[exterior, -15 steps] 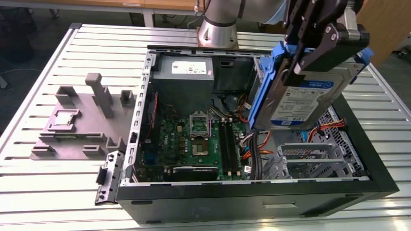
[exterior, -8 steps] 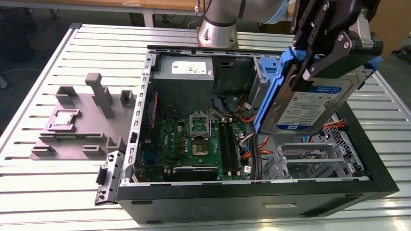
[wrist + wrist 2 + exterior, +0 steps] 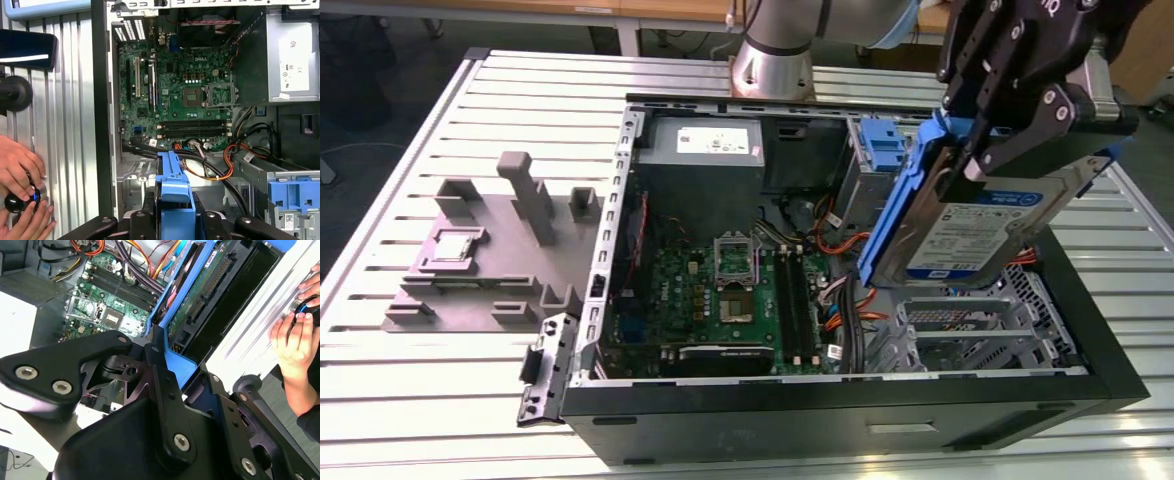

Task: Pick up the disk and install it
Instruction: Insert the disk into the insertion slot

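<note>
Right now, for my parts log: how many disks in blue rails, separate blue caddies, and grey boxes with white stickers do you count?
Blue-railed disk: 1
Separate blue caddy: 1
Sticker-bearing grey box: 1
Total: 3

A big silver metal table with long straight grooves takes up most of the exterior view. The grooves run from the exterior view's left to the exterior view's right. The metal is pale and clean, and bright light shines on it, so some strips gleam almost white. Past the far edge of the table is a dark grey floor. On that floor stands a light brown wooden desk with a white leg. In both wrist views the grooved table looks very bright.
</note>
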Controlling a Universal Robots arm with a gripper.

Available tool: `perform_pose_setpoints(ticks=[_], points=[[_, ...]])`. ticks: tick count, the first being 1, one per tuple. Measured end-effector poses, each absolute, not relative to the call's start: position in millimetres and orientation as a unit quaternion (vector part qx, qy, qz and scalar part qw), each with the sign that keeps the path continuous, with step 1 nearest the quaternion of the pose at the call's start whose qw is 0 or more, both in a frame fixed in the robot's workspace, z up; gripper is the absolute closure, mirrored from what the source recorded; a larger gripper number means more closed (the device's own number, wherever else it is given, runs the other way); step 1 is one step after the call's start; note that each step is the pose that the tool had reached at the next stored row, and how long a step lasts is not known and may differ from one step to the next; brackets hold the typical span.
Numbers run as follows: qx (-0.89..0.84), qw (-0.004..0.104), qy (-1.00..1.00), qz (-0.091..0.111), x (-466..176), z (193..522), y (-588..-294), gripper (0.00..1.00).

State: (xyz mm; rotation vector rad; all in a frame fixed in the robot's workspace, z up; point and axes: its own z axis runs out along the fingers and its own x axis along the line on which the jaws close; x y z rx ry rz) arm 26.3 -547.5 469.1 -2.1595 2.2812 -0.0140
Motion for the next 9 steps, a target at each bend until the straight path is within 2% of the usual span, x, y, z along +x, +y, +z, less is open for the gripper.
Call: perform_pose_setpoints(ticks=[9], points=[[-0.694,0.0,0.72,-0.005,33.9,464.9,-548.8,0.63]])
